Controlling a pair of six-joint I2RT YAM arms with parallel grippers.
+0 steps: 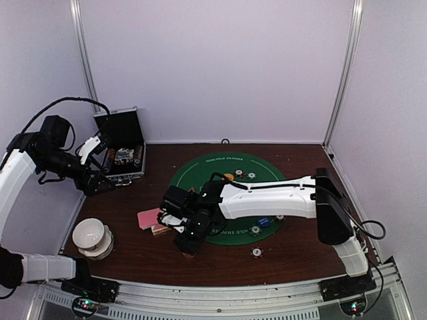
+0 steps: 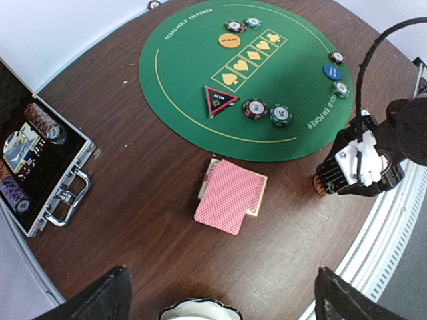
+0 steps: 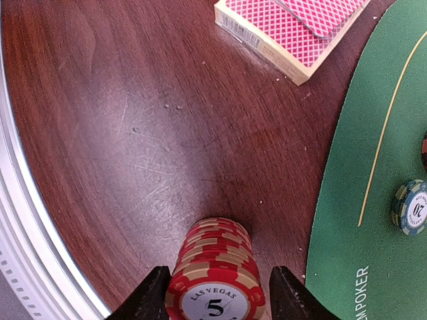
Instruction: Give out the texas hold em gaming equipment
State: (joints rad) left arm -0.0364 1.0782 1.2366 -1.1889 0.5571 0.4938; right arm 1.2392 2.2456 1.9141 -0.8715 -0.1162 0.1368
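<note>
Open around a red chip stack (image 3: 215, 260), the right pincer (image 3: 217, 297) stands chip-wide; left pincer (image 2: 221, 277) gapes.

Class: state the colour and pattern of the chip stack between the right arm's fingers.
The chip stack is red with tan edge stripes; the right wrist view shows it best.

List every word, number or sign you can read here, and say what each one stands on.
"LAS VEGAS" and "5": top chip of the red chip stack.
"20": green chip.
"TEXAS HOLD EM POKER": rim of the green mat.
Yellow suit signs: card boxes on the mat.
Orange disc, blue disc, triangle marker: print too small to read.
</note>
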